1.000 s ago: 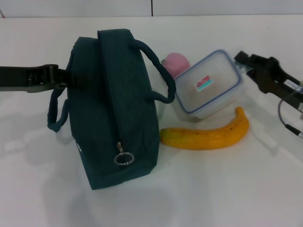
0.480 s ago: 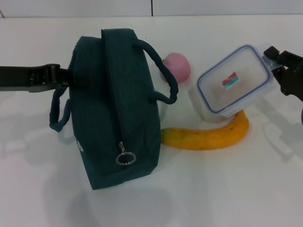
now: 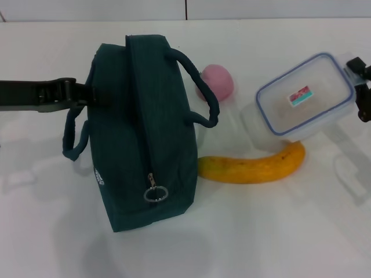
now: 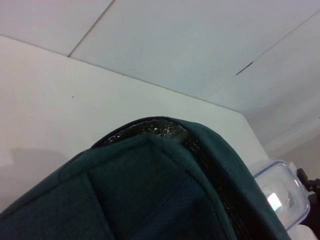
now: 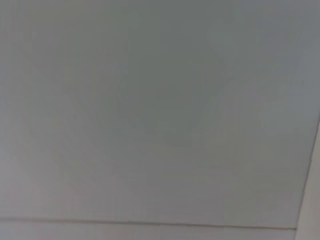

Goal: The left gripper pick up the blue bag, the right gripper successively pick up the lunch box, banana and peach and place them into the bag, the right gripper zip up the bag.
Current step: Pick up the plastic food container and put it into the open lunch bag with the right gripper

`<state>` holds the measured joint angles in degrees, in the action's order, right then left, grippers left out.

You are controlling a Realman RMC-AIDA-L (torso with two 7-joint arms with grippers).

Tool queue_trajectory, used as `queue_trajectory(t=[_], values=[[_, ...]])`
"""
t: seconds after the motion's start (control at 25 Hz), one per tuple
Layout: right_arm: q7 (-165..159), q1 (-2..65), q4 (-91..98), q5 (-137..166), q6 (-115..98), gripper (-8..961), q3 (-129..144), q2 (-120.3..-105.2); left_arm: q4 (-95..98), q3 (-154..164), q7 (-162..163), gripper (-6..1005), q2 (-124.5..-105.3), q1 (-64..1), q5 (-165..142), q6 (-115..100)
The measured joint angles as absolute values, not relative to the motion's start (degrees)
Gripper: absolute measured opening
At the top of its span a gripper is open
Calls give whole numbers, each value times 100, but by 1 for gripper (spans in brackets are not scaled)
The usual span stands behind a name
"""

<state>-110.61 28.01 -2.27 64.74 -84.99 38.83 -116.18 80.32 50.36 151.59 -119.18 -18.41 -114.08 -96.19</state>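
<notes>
A: Where the head view looks down on the white tabletop (image 3: 278, 231), what sits around the blue bag (image 3: 142, 133)?

B: On the bag's left the left gripper (image 3: 87, 95) is clenched on the bag's side, next to a hanging handle loop. The bag stands upright with its zipper open, the ring pull (image 3: 154, 193) low on the near end. Just behind the bag's right handle lies the peach (image 3: 217, 81). Right of the bag's base, the banana (image 3: 252, 167) lies on the tabletop.

A: And the lunch box (image 3: 301, 101)?

B: It is lifted and tilted, well to the right of the bag, above the banana's far tip. The right gripper (image 3: 360, 87) is at its right edge, grasping it, mostly cut off by the frame.

A: What does the left wrist view give?

B: The bag fills the lower part, seen from very close, its dark lining showing at the top seam. Beyond the bag the blue-rimmed lunch box peeks in at the edge.

A: The right wrist view?

B: Only a plain grey surface with a faint seam; neither the bag nor anything else shows.
</notes>
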Motion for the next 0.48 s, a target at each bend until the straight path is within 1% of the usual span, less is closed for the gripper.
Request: queue_trajectory(t=[0.24,0.48], values=[[-11533,2839,-719,6360,-8931,97,3494,-11619,7783,5036,14951,45,-11918,-1890,-11158,-9615],[-11725,3085,-1014,6401,-9238,97,3265,-11619,7632,5045,14820,45,-11922,-1943,-11107,-9614]])
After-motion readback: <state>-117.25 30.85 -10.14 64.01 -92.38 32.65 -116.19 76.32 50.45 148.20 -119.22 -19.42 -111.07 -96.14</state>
